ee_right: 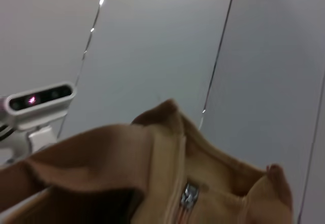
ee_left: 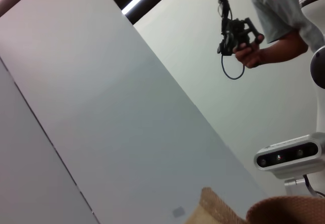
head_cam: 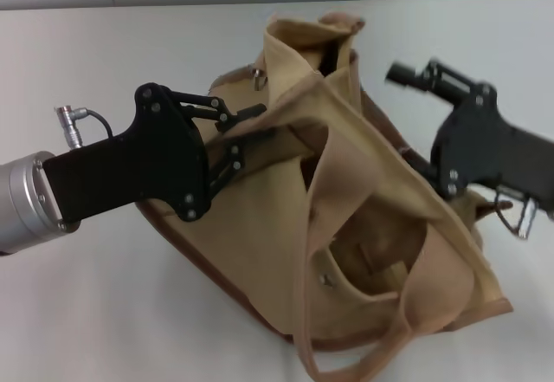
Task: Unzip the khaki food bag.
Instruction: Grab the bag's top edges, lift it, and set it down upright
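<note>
the main risk is the khaki food bag [head_cam: 346, 217] sliding or tipping instead of opening. it lies slumped on its side on the white table [head_cam: 104, 295], so a pull on the zipper would drag the whole soft body along unless the other side is anchored. a second risk is that a wide webbing handle [head_cam: 346, 174], draped loosely across the bag, gets caught by the fingers in place of the zipper pull.

the left gripper [head_cam: 247, 118] reaches in with its fingers [head_cam: 251, 112] pressed narrow against the upper canvas edge of the bag; it looks pinched on fabric there, though the contact itself is partly hidden, so that is a judgement. the bag's bulk lies just beyond and below those fingertips.

the right gripper [head_cam: 407, 74] sits on the far side of the bag, its tip close beside the raised top edge. its fingers are spread. the right wrist view shows the silver zipper pull [ee_right: 189, 196] near that arm, with the bag mouth gaping slightly beside it.
</note>
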`<state>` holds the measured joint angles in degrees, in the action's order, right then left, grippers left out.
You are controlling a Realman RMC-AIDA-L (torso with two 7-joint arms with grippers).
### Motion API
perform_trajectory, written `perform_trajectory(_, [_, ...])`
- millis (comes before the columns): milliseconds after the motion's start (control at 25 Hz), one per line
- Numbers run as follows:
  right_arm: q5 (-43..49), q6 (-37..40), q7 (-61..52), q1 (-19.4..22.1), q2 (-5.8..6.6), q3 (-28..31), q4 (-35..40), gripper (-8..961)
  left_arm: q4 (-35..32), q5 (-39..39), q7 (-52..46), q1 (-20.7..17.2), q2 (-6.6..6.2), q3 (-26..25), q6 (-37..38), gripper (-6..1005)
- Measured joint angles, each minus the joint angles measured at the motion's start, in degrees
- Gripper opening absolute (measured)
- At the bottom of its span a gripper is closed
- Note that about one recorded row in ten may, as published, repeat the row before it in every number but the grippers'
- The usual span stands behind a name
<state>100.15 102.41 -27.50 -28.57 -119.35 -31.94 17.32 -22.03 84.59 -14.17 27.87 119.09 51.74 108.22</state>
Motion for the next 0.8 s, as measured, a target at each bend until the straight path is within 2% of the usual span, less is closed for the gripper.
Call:
perform_trajectory(40, [-0.03, -0.07, -0.76, 1.40, 0.02, -1.63, 1.20, 794, -0.04, -0.02, 0.92, 0.00, -0.03, 0.76, -0.01, 77])
perform_trajectory(160, [-2.55, 2.11, -0.94, 3.28, -0.11, -0.95, 1.33, 794, -0.11, -0.05, 2.61, 0.09, -0.15, 2.63, -0.11, 77])
perform_trajectory(360, [-10.19, 4.31, -1.09, 4.15, -0.14, -0.21, 0.18, 794, -0.13, -0.24, 4.50, 0.17, -0.09, 4.77, -0.24, 77])
perform_trajectory(440, [-13.18, 4.51, -0.96, 3.14, -0.17, -0.67, -1.25, 794, -0.13, -0.13, 4.83, 0.25, -0.03, 5.05, -0.28, 77])
perform_trajectory(600, [-13.42, 4.72, -0.83, 1.34, -0.22, -1.66, -2.08, 794, -0.14, -0.28, 5.82, 0.32, -0.01, 6.46, -0.28, 77])
perform_trajectory(800, [-13.30, 4.11, 1.52, -0.95, -0.33, -7.73, -3.39, 794, -0.21, -0.33, 6.49, 0.60, 0.00, 7.82, -0.34, 77])
